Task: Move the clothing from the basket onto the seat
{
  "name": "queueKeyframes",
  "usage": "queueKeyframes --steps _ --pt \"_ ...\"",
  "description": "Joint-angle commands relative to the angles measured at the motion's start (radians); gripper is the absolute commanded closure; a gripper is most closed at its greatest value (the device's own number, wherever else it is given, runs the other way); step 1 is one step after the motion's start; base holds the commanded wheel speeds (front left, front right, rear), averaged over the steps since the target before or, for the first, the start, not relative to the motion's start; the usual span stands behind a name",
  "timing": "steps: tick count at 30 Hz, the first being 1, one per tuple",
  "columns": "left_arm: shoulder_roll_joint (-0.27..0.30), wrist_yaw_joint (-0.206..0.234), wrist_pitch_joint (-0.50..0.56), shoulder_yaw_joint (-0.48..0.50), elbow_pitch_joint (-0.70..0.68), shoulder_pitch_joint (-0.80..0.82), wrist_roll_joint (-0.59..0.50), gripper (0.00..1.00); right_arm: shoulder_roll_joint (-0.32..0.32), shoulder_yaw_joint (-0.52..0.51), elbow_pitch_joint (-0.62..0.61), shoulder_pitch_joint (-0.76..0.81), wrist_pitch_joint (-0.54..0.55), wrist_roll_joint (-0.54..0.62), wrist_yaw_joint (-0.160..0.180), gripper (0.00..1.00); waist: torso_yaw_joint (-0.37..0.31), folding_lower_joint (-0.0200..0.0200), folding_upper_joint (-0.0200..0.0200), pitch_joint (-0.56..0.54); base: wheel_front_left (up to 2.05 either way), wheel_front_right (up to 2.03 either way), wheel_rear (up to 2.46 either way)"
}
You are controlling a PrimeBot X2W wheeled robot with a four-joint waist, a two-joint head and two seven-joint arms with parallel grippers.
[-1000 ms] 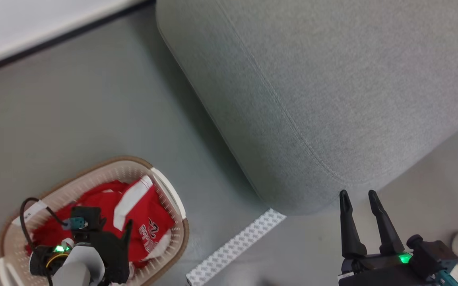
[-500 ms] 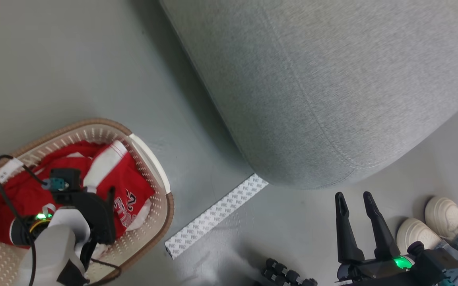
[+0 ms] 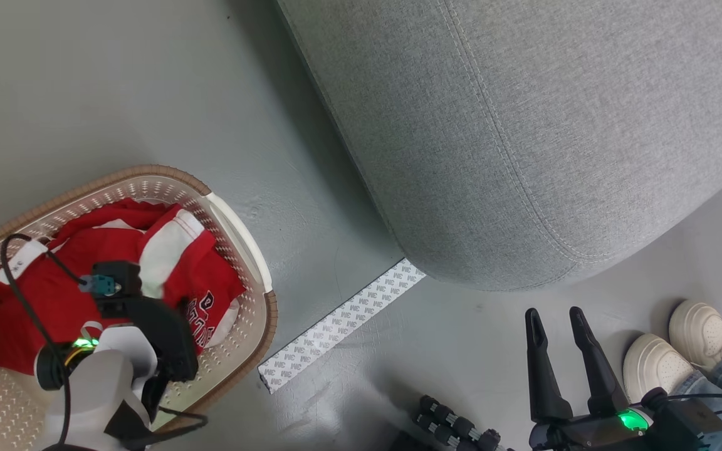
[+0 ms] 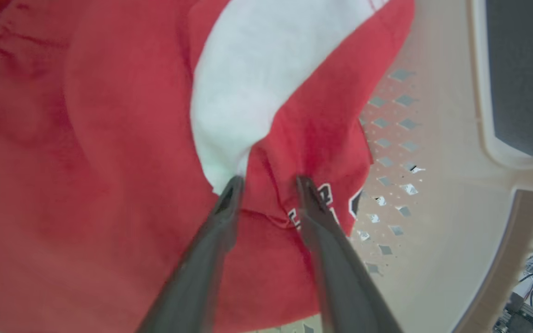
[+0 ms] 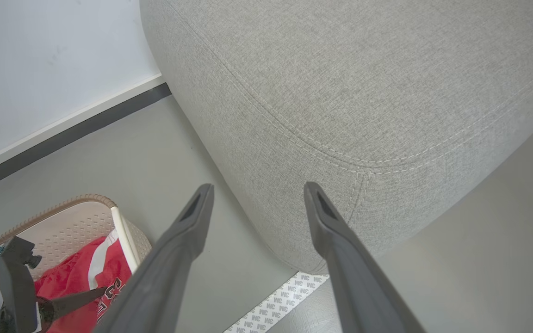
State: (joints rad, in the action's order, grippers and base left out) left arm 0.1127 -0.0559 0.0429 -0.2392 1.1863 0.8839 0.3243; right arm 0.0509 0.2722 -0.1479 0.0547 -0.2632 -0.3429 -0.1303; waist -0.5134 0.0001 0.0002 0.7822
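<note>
The left gripper (image 4: 270, 181) straddled a fold of the jersey (image 4: 109, 138) in the basket (image 4: 437, 217) — clamped or not, unclear — with the seat (image 3: 524, 125) off toward the splayed, empty right gripper (image 3: 555, 313).

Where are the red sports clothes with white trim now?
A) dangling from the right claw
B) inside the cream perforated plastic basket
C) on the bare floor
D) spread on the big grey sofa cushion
B: the red sports clothes with white trim lie bunched inside the cream perforated plastic basket with the brown rim.
</note>
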Motion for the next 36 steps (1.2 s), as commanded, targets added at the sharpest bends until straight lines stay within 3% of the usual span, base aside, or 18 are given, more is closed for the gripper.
queueKeyframes --steps 1,16,24,30,36 --pt "-0.001 -0.005 -0.003 -0.004 0.011 0.002 0.004 1.00 -0.001 -0.001 -0.001 0.013 -0.001 0.005 -0.001 0.00 0.000 -0.0001 -0.0002 -0.001 0.00 0.00 0.00" --pt "0.010 -0.033 -0.082 -0.009 0.029 -0.039 0.038 1.00 -0.001 0.069 0.069 -0.098 -0.001 -0.009 -0.001 0.00 -0.020 -0.0001 -0.0002 -0.101 0.00 0.00 0.00" --pt "-0.043 -0.059 -0.138 -0.026 -0.015 -0.096 0.072 1.00 0.000 0.043 0.152 -0.148 -0.001 0.030 -0.001 0.00 0.081 -0.0001 -0.0002 -0.284 0.00 0.00 0.00" --pt "-0.062 -0.072 -0.145 -0.067 -0.098 -0.137 0.115 1.00 0.000 0.021 0.210 -0.140 -0.001 0.063 -0.001 0.00 0.196 -0.0001 -0.0002 -0.437 0.00 0.00 0.00" --pt "-0.064 -0.073 -0.106 -0.170 -0.272 -0.209 0.251 1.00 0.001 0.007 0.259 -0.092 -0.001 0.088 -0.001 0.00 0.311 -0.0001 -0.0002 -0.605 0.00 0.00 0.00"
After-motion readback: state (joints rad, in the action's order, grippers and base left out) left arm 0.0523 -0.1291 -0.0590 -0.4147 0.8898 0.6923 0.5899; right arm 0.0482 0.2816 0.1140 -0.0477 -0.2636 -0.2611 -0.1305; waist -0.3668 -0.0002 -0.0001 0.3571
